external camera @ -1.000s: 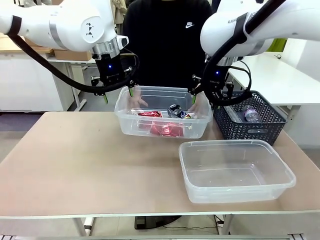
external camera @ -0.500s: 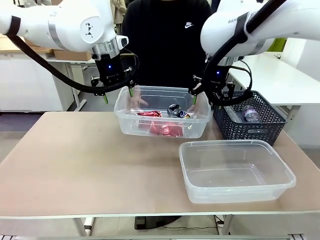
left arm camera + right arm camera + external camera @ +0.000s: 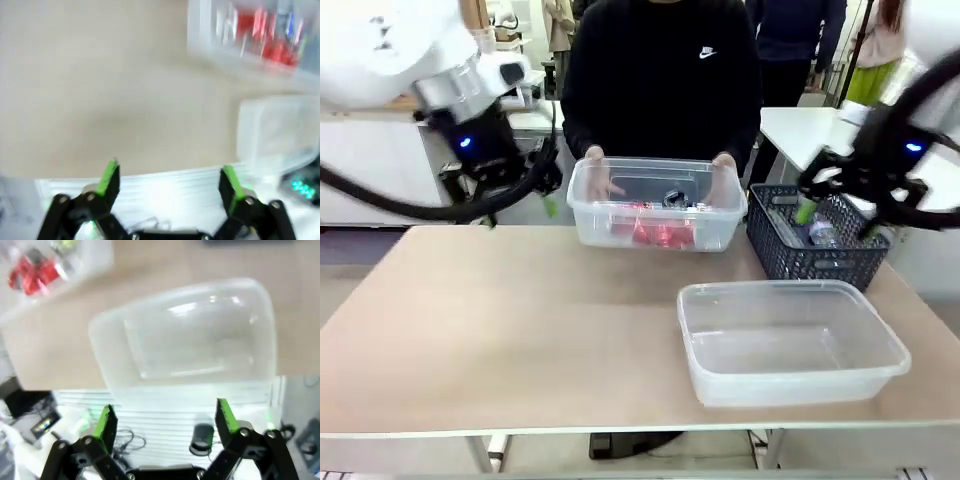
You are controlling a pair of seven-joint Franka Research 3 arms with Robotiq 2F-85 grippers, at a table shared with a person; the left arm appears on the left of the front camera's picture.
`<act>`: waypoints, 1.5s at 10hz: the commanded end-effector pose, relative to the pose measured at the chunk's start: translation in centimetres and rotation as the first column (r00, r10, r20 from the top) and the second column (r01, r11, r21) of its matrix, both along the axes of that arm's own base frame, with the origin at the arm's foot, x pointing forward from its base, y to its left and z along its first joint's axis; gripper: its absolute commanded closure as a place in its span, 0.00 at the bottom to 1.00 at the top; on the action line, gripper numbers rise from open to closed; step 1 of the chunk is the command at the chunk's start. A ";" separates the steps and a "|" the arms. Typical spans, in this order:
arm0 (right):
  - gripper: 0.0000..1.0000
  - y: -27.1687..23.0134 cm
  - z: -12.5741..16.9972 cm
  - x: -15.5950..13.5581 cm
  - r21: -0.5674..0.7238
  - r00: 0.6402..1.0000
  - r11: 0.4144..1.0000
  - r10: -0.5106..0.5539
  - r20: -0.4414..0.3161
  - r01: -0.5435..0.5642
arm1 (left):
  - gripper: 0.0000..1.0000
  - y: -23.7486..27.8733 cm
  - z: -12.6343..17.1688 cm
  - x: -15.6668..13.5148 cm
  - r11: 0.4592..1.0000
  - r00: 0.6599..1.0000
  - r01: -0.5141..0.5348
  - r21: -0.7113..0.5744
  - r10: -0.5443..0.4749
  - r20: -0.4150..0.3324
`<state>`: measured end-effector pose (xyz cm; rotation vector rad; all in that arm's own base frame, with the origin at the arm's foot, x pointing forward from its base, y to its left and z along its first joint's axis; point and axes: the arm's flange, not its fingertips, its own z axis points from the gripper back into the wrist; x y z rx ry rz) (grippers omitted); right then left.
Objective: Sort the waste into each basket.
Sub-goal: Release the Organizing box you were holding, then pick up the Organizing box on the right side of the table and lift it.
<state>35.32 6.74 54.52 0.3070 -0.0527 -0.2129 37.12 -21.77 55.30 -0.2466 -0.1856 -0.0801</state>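
counted two clear tubs. found the far tub (image 3: 655,225) at the far side of the worktop (image 3: 500,320), gripped at its two short ends by the person's hands (image 3: 595,180), two of them. could not tell whether it sat on the worktop or hung just off it. saw inside it a heap of red waste (image 3: 655,235), too blurred to count piece by piece, plus one dark silvery can (image 3: 672,200). found the near tub (image 3: 790,385) at the front right of the worktop, empty and apart from the far one. counted one dark basket (image 3: 820,265) at the right edge, just behind the near tub, with one clear bottle (image 3: 823,232) in it.

counted two grippers, both blurred in the front view. found the left gripper (image 3: 520,212) above the far left of the worktop, beside the far tub and not touching it. saw its jaws spread wide with nothing between them. from its own wrist, made out two green pads (image 3: 109,177) set well apart over the worktop's edge. found the right gripper (image 3: 835,220) up at the right, in line with the dark basket. saw its jaws spread wide too, pinching nothing. from its wrist, looked down on the near tub, with the red waste off in a corner.
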 end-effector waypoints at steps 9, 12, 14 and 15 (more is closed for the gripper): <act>0.00 0.0 0.0 0.0 0.000 1.000 1.000 0.000 0.000 0.000 | 0.00 0.0 0.0 0.0 1.000 1.000 0.000 0.000 0.000 0.000; 0.00 0.0 0.0 0.0 0.000 1.000 1.000 0.000 0.000 0.000 | 0.00 0.0 0.0 0.0 1.000 1.000 0.000 0.000 0.000 0.000; 0.00 0.0 0.0 0.0 0.000 1.000 1.000 0.000 0.000 0.000 | 0.00 0.0 0.0 0.0 1.000 1.000 0.000 0.000 0.000 0.000; 0.00 0.0 0.0 0.0 0.000 1.000 1.000 0.000 0.000 0.000 | 0.00 0.1 0.1 0.0 1.000 1.000 0.015 0.003 -0.015 -0.009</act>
